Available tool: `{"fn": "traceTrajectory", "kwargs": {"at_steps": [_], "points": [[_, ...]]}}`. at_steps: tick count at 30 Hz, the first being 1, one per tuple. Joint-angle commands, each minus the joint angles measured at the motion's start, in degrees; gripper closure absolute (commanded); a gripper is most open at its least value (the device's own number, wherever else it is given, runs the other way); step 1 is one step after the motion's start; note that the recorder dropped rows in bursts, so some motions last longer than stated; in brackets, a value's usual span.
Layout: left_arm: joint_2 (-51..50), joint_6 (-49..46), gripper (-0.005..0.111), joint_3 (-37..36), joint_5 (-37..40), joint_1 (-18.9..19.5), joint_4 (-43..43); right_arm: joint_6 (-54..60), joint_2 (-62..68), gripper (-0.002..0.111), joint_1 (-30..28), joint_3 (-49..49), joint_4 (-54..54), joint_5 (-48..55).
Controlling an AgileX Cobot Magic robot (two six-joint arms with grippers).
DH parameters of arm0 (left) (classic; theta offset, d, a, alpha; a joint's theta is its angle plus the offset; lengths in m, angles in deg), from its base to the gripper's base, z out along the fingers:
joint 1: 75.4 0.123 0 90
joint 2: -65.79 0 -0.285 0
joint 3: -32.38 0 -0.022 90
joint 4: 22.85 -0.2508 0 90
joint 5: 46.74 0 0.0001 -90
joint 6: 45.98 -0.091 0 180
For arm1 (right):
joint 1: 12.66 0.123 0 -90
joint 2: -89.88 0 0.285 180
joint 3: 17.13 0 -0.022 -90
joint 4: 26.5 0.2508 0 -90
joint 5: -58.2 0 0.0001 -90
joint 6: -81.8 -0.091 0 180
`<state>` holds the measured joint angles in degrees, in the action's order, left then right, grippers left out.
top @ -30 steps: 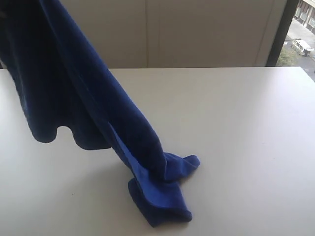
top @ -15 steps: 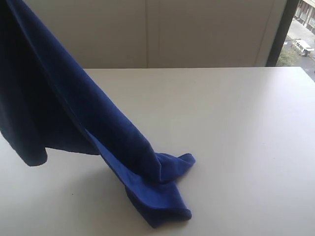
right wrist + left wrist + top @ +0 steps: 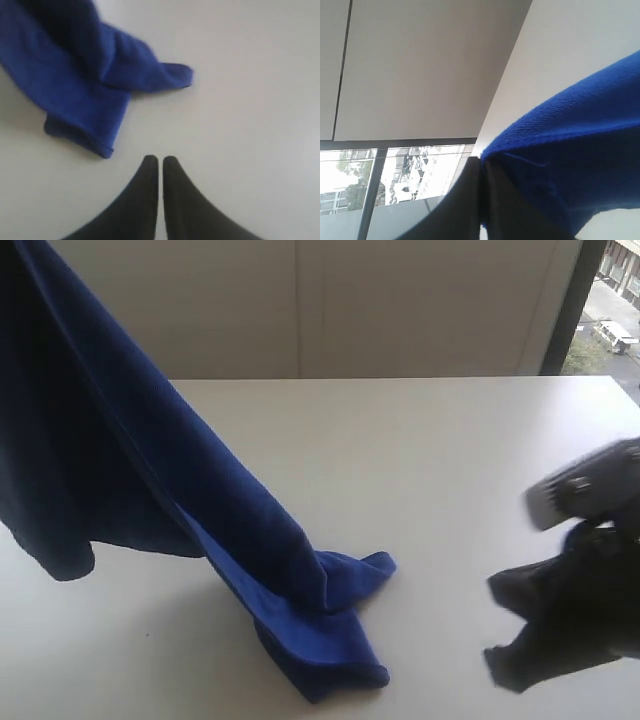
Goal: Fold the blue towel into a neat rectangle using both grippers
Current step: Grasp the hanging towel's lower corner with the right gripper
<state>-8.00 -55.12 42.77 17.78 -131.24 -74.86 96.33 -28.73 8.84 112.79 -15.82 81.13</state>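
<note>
Left gripper (image 3: 481, 167) fingers clamp the towel (image 3: 200, 490) aloft, tail on the surface (image 3: 450, 440); right gripper (image 3: 160, 161) fingers together, empty.

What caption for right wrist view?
Right gripper, jaws together and empty, over the table near the crumpled end of the blue towel.

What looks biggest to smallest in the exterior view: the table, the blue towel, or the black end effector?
1. table
2. blue towel, maybe enlarged by nearness to the camera
3. right end effector, cut off at the edge
</note>
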Motion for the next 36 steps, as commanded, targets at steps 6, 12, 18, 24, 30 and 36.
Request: {"fn": "traceTrajectory", "kwargs": {"at_steps": [6,12,18,24,30,36], "points": [[1.0,0.4,0.107,0.4,0.5,-0.2,-0.5,23.4,25.3,0.063,5.4,7.9,9.2,-1.3],[2.6,0.4,0.107,0.4,0.0,-0.2,0.9,30.7,32.3,0.063,6.9,9.8,14.7,-1.9],[2.7,0.4,0.107,0.4,0.4,-0.2,0.9,37.9,36.3,0.063,11.0,12.5,15.4,-3.3],[2.7,0.4,0.107,0.4,0.5,-0.2,0.9,39.7,40.3,0.070,11.1,12.5,15.2,-9.1],[2.7,0.3,0.107,0.4,0.5,-0.2,0.9,39.7,41.7,0.076,11.1,12.5,15.2,-10.7],[2.7,0.3,0.107,0.4,0.6,-0.2,0.9,39.7,42.2,0.091,11.1,12.5,14.8,-10.7]]}}
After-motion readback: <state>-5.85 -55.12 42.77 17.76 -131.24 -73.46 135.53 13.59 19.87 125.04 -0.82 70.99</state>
